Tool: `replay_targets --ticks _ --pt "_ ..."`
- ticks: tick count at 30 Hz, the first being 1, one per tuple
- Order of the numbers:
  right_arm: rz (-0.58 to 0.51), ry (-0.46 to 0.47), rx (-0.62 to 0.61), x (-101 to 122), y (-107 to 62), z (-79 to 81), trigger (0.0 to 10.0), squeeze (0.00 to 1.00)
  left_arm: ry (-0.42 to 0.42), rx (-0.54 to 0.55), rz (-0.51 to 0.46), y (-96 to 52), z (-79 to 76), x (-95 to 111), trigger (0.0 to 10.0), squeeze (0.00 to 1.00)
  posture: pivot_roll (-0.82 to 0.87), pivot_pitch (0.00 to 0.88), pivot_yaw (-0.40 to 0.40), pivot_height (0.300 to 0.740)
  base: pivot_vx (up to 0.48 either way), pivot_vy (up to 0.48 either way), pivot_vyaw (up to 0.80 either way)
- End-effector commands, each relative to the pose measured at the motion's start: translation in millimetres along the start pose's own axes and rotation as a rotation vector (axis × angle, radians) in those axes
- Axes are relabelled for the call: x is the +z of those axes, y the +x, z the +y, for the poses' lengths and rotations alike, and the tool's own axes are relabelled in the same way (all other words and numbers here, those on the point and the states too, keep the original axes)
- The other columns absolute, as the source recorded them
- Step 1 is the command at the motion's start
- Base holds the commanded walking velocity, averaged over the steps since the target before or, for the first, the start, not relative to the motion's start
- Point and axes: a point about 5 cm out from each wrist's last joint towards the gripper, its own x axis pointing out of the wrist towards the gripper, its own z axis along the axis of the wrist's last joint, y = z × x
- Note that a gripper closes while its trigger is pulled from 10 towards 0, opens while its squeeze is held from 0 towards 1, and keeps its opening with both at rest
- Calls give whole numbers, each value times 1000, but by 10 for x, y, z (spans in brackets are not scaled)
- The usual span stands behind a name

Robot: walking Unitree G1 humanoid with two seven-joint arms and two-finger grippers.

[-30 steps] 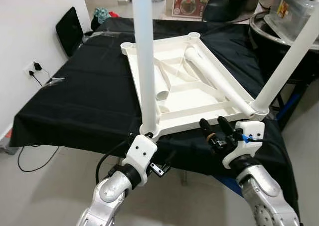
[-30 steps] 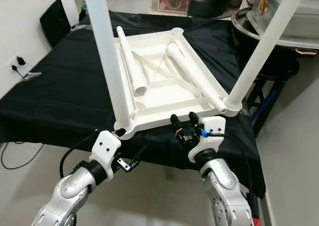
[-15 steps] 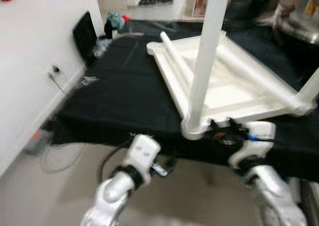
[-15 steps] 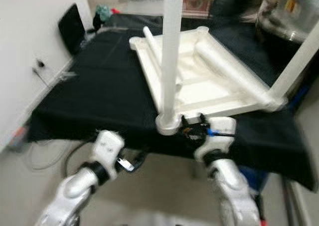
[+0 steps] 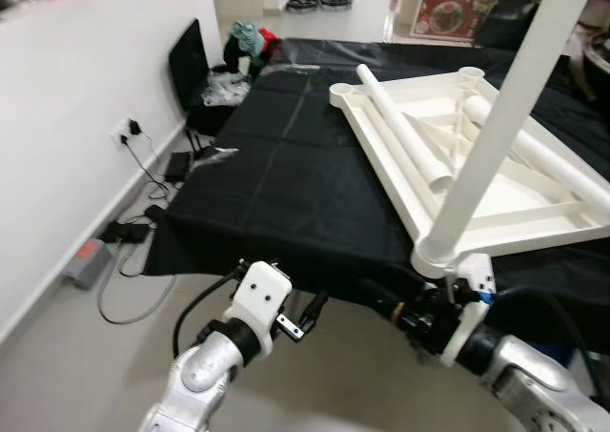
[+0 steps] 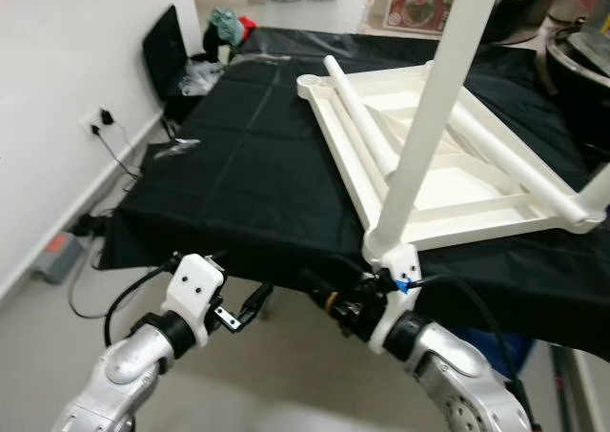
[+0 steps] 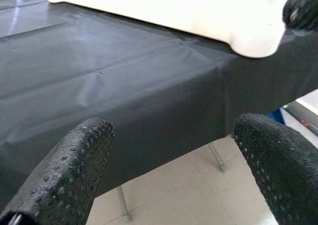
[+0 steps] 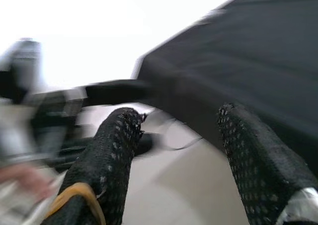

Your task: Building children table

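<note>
On the black-draped tabletop the upturned children's table awaits remaining legs; both hands, left hand and right hand, hang wide, empty

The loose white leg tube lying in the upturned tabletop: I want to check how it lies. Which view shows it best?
The left eye view: the loose leg tube lies whole along the upturned tabletop. The right eye view shows it partly crossed by the upright leg. The left wrist view catches a tabletop corner.
</note>
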Motion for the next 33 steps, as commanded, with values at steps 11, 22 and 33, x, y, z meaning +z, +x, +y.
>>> replay_targets --ticks 11,22,33 --pt "-300 -118 -185 642 651 -21 10000 0 -8 -8 4 -2 -32 -12 10000 0 108 107 -2 740 0 0 0" --pt "-326 -212 -463 896 906 -203 10000 0 -10 -9 0 6 -56 -4 10000 0 109 106 -9 740 0 0 0" --pt "-294 -313 -1003 963 421 -943 10000 0 -13 -3 -4 8 -52 12 10000 0 109 119 -16 740 0 0 0"
